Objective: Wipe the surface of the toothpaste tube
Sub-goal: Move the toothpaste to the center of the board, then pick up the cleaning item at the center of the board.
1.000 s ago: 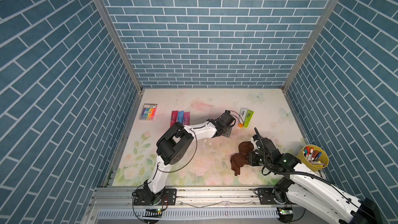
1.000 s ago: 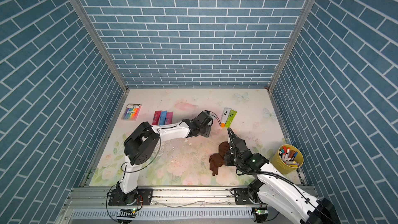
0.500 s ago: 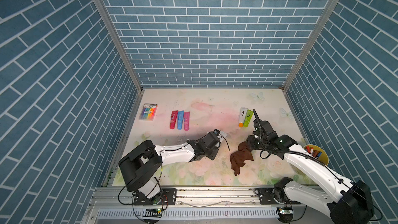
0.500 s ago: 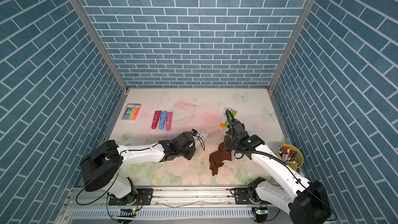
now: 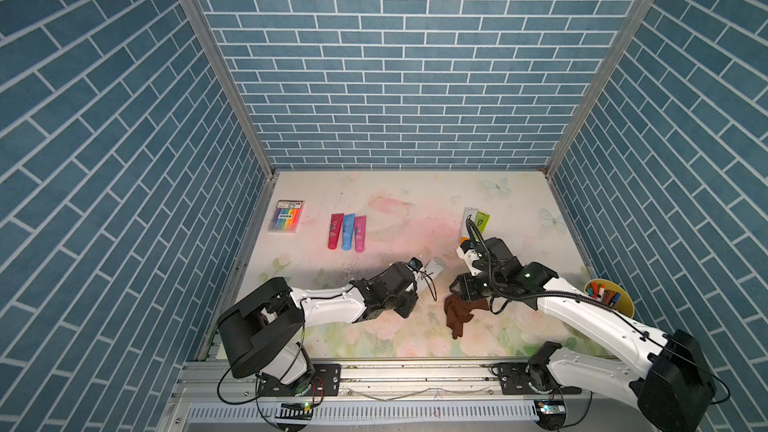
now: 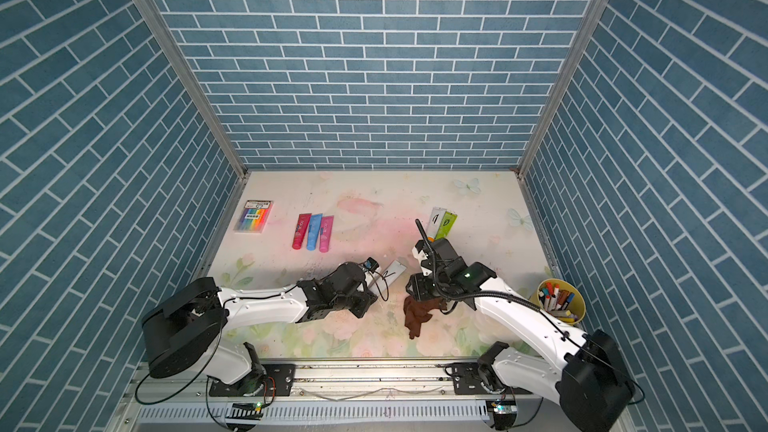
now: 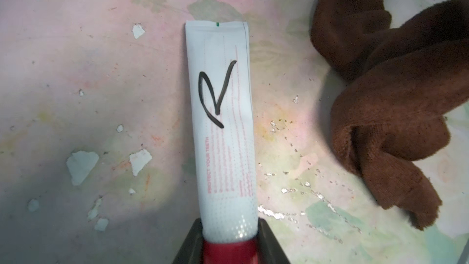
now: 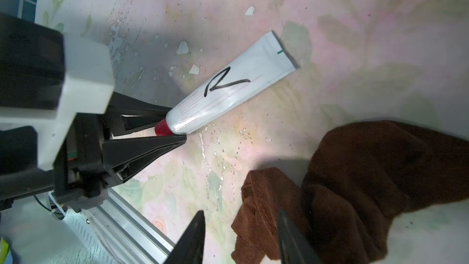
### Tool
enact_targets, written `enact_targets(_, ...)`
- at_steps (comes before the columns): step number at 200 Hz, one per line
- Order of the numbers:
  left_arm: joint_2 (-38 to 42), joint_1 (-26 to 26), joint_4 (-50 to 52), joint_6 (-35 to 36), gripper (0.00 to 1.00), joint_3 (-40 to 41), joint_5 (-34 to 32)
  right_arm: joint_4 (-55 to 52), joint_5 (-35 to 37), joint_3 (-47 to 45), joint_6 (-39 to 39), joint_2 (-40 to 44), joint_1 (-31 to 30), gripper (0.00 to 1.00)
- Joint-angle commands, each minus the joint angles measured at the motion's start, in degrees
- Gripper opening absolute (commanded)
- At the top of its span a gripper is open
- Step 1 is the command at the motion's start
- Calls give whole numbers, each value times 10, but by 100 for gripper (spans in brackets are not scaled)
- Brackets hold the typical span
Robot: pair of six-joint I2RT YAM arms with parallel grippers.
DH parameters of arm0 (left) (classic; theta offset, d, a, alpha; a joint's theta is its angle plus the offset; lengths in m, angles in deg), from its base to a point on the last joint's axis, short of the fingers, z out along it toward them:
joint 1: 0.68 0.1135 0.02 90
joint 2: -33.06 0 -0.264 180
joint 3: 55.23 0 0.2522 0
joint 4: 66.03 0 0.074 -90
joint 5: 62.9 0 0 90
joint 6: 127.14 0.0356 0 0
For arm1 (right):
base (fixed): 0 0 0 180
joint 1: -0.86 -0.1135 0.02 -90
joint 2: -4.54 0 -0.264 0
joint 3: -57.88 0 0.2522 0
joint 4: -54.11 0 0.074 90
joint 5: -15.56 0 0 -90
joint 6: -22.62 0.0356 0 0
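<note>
At the counter's (image 5: 399, 201) 10 o'clock corner lies a flat pack of rainbow-coloured markers (image 5: 289, 216). At its 3 o'clock, three plastic tubes in red, blue and pink (image 5: 347, 232) lie side by side, touching.

Nearer the 6 o'clock edge, the left arm reaches in from 8 o'clock. The left fingers (image 7: 189, 247) are clenched on the red cap of the white toothpaste tube (image 7: 223, 123), one finger on each side of the cap. In both top views the tube sits just toward 6 o'clock from the counter's middle, its flat crimped end pointing to about 1 o'clock. A black marker scrawl crosses its white face. Whether the crimped end rests on the counter cannot be told.

At the tube's 4 o'clock, near but apart, a crumpled brown terry cloth (image 5: 457, 311) lies on the counter. The right arm comes in from 4 o'clock, and the right fingers (image 8: 194, 242) are released over the cloth's 12 o'clock end. They are part open with a fold between them, one finger against the fabric and the other clear of it.

At 12 o'clock from the right wrist, a white tube and a green tube (image 5: 476, 220) lie side by side. At the counter's 4 o'clock edge stands a yellow cup (image 5: 628, 308) full of marker pens.
</note>
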Motion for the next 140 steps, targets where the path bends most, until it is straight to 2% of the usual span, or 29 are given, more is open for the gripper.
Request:
enact_targets(1, 17, -1, -24, 4, 16, 17, 8, 7, -6, 4, -28, -42, -7, 44)
enact_targets(13, 22, -1, -25, 0, 28, 23, 5, 3, 12, -5, -23, -54, -6, 44)
enact_targets(29, 20, -1, -24, -6, 48, 30, 5, 3, 25, -24, -18, -50, -7, 45)
enact_targets(37, 18, -1, -24, -8, 54, 31, 4, 2, 26, -34, -18, -43, -9, 45)
enact_targets(63, 15, -1, -25, -12, 61, 37, 3, -2, 24, -56, -13, -26, -12, 49)
enact_targets(96, 14, -1, -26, -12, 62, 36, 4, -2, 48, -61, 1, -61, -26, 51)
enact_targets(110, 15, -1, -27, -13, 62, 38, 4, 4, 62, -66, 9, -75, -28, 43)
enact_targets(126, 17, -1, -30, -13, 61, 42, 7, 9, 74, -68, 16, -81, -29, 20)
enact_targets(140, 15, -1, -33, -11, 56, 44, 11, 9, 80, -68, 21, -68, -29, 7)
